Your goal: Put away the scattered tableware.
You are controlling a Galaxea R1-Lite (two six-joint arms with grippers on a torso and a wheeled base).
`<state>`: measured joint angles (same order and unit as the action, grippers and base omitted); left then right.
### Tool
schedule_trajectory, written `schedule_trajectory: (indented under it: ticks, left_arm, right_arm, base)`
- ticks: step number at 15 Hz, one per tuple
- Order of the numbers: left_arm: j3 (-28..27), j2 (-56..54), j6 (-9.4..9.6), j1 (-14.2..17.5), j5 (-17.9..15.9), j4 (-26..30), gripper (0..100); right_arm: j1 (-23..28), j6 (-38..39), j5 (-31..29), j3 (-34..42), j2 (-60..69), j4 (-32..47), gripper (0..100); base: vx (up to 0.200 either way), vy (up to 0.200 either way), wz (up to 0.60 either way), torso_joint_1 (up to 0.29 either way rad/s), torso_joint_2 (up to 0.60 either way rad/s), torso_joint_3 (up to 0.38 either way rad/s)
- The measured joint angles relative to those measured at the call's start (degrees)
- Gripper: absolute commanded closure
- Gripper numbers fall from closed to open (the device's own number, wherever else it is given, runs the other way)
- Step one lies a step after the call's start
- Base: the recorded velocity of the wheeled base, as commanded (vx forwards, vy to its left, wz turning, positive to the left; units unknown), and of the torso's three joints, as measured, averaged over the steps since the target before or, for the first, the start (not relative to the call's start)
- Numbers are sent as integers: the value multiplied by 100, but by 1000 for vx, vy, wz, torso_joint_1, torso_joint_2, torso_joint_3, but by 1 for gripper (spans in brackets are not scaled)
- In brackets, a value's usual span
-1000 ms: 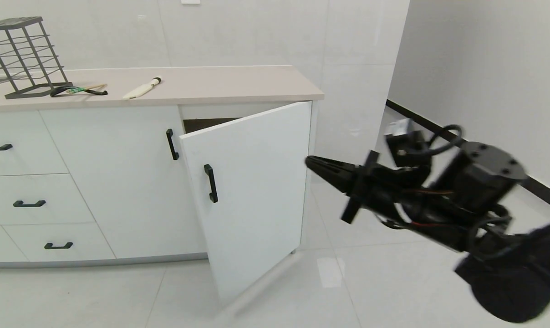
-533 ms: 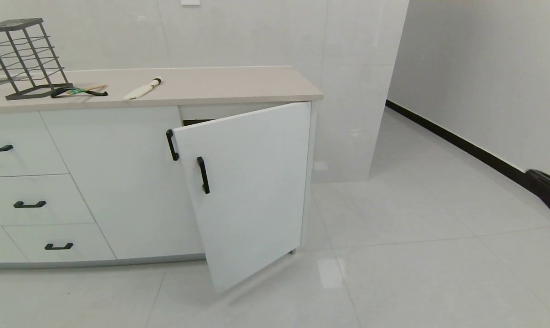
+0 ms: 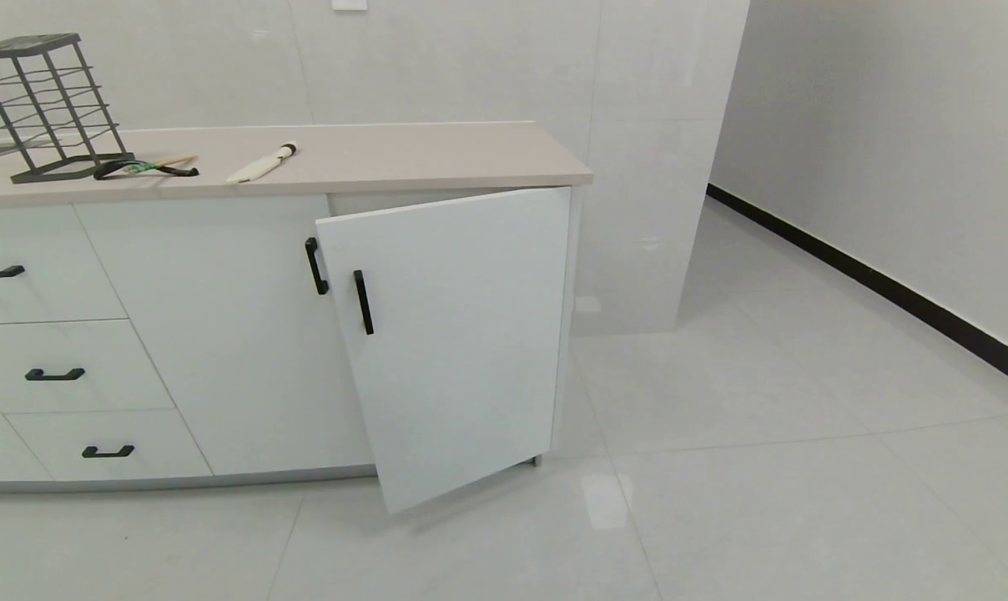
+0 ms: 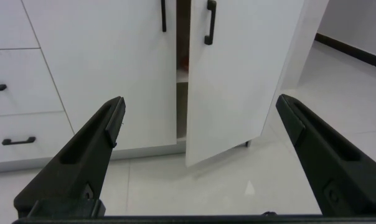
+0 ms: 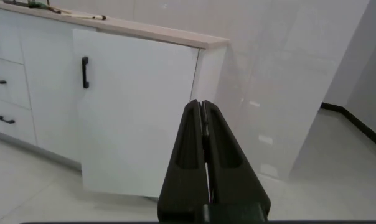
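Observation:
On the beige countertop (image 3: 404, 154) lie a white knife-like utensil with a black handle (image 3: 260, 163) and a bundle of utensils with black and green parts (image 3: 145, 166). Below it, the white cabinet door (image 3: 458, 334) with its black handle (image 3: 363, 302) stands slightly ajar. My left gripper (image 4: 200, 102) is open and low, facing the gap of that door (image 4: 238, 81), with nothing between its fingers. My right gripper (image 5: 202, 106) is shut and empty, pointing at the door (image 5: 138, 106) from some way off.
A dark wire rack (image 3: 49, 104) stands at the counter's far left. Drawers with black handles (image 3: 53, 374) fill the cabinet's left side. To the right there is open white tiled floor (image 3: 788, 467) and a wall with a black skirting (image 3: 888, 288).
My right arm has pulled back out of the head view to the right. The cabinet door has swung further toward shut, narrowing the dark gap at its top.

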<state>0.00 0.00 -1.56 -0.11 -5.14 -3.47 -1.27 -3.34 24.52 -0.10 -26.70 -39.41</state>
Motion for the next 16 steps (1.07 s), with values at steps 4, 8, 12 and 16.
schedule_trajectory:
  ticks: [4,8,12,16]
  left_arm:
    - [0,0,9,1,-22,-2,0]
    - [0,0,-163,1,134,-9,0]
    - [0,0,-150,1,149,-5,0]
    - [0,0,23,1,202,2,0]
  right_arm:
    - [98,182,-881,-11,1987,3756,100]
    - [137,302,-1165,-152,2549,4025,100]
    - [138,332,-1172,-157,2660,4025,100]
    - [138,336,-1163,-157,2672,4030,100]
  base:
    - [0,0,0,0,0,0]
    - [200,0,0,2,1,1]
    - [200,0,0,5,4,2]
    - [150,100,0,4,4,0]
